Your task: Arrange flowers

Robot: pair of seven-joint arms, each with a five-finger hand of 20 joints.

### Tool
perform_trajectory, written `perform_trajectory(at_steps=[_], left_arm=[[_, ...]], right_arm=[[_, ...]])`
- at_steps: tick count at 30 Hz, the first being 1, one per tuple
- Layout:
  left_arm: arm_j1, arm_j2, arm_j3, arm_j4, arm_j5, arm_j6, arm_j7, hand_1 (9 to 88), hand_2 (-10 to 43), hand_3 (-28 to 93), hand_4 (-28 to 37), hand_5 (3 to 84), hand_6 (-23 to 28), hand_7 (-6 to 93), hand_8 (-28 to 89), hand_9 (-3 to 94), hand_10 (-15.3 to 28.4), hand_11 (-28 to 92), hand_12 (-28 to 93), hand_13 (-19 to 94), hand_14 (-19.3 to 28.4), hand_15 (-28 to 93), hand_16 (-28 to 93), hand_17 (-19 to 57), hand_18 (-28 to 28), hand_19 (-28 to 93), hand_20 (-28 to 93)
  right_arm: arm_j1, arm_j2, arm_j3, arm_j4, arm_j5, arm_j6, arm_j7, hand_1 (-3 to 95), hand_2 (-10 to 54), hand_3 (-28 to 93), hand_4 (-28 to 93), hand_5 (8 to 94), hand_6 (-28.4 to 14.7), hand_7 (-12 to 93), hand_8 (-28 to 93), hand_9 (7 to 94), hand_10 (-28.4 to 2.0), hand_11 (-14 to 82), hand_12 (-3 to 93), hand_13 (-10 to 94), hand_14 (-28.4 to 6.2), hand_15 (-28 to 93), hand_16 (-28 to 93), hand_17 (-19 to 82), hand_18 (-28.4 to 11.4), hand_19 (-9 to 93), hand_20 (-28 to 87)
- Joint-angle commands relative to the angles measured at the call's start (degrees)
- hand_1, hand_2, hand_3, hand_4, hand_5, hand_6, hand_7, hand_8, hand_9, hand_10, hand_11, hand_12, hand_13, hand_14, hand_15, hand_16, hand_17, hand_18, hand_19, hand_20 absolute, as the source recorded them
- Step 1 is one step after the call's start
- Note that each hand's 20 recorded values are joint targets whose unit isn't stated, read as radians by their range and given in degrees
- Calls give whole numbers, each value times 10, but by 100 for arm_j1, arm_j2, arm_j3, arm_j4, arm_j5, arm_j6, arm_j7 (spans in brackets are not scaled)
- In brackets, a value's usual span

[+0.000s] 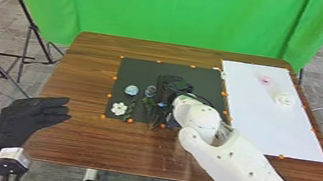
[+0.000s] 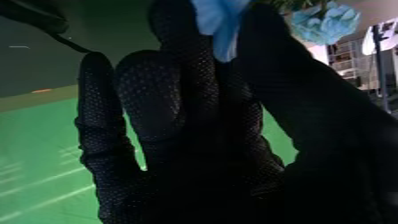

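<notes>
Right hand low over the black mat, flowers on both sides of the surface

I have my right hand (image 1: 173, 83) over the black mat (image 1: 205, 75), close to a blue flower (image 1: 131, 90) and a white flower (image 1: 118, 108) lying there. In the right wrist view, something light blue (image 2: 219, 22) shows between thumb and fingers; I can't tell whether they clamp it. A pink flower (image 1: 266, 80) and a cream flower (image 1: 284, 98) lie on the white sheet (image 1: 264, 130). My left hand (image 1: 28, 114) is by the surface's (image 1: 71, 139) left edge, fingers extended
</notes>
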Motion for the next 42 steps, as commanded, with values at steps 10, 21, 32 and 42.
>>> perform_trajectory(at_steps=[10, 21, 32, 42], left_arm=[[110, -40, 40, -47, 27, 75, 35, 277, 56, 788, -171, 510, 157, 139, -84, 414, 233, 377, 106, 291, 284, 615, -126, -94, 226, 590, 160], [158, -30, 33, -59, 14, 112, 100, 277, 56, 789, -171, 509, 157, 139, -84, 415, 233, 377, 105, 291, 284, 615, -126, -94, 226, 591, 159], [420, -96, 63, -105, -5, 227, 232, 277, 57, 788, -171, 510, 157, 139, -84, 415, 233, 377, 105, 291, 284, 615, -126, -94, 226, 592, 159], [680, -44, 27, -184, -46, 400, 486, 277, 55, 790, -172, 510, 157, 139, -83, 414, 233, 378, 106, 291, 284, 615, -126, -94, 225, 590, 158]], right_arm=[[479, 224, -311, 195, -436, 187, 358, 373, -94, 828, -283, 688, -41, 226, -126, 709, -152, 381, 206, 658, -113, 760, 214, 207, -237, 817, 129], [574, 231, -265, 170, -433, -60, 390, 371, -95, 827, -283, 679, -51, 218, -124, 692, -166, 377, 202, 643, -124, 766, 209, 196, -249, 813, 134], [721, 567, -304, -228, -44, -196, 414, 335, -72, 818, -280, 644, -62, 207, -121, 651, -185, 372, 200, 622, -141, 770, 209, 189, -259, 807, 137], [896, 1850, 53, -623, 472, -318, 279, 309, -46, 827, -268, 587, -74, 171, -110, 591, -206, 300, 178, 586, -152, 770, 190, 184, -258, 803, 136]])
